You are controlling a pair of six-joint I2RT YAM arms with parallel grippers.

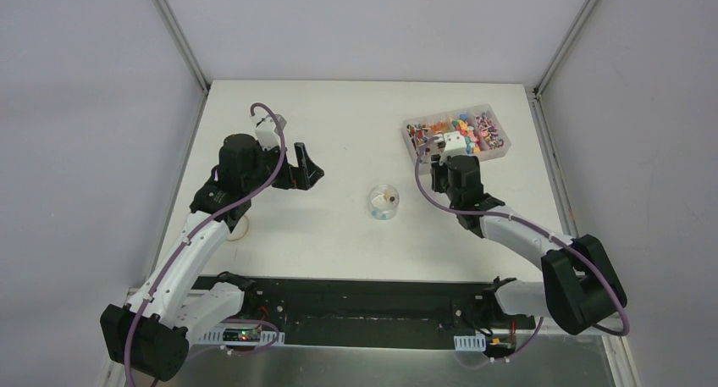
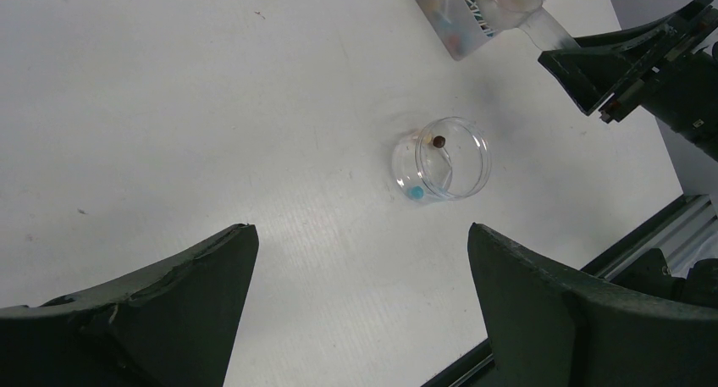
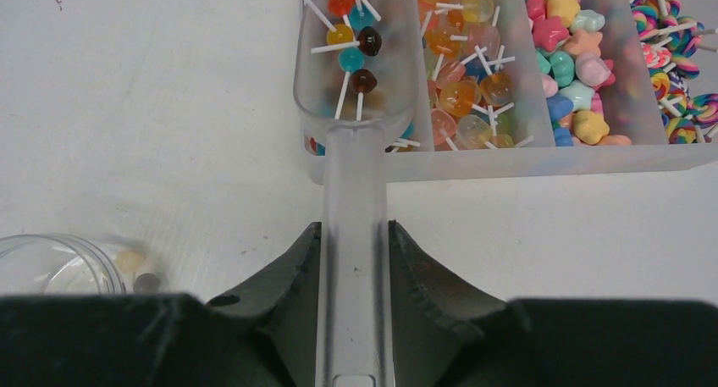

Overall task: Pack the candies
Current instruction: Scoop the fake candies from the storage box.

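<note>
The candies (image 1: 464,126) fill a clear compartment tray (image 1: 495,152) at the back right; up close they are lollipops, stars and swirls (image 3: 461,95). My right gripper (image 3: 356,226) is shut on the handle of a clear plastic scoop (image 3: 354,175). The scoop's bowl sits over the tray's left compartment with several lollipop candies (image 3: 366,41) in it. From above, the right gripper (image 1: 449,160) is at the tray's near edge. A small clear jar (image 1: 385,202) stands mid-table holding a brown candy (image 2: 439,140) and a blue one (image 2: 416,192). My left gripper (image 2: 360,228) hangs open and holds nothing, left of the jar (image 2: 442,160).
A pale round disc (image 1: 240,228) lies on the table under the left arm. The black base rail (image 1: 356,298) runs along the near edge. Grey enclosure walls close in the table's left, right and back. The jar's rim (image 3: 51,264) shows at the right wrist view's lower left.
</note>
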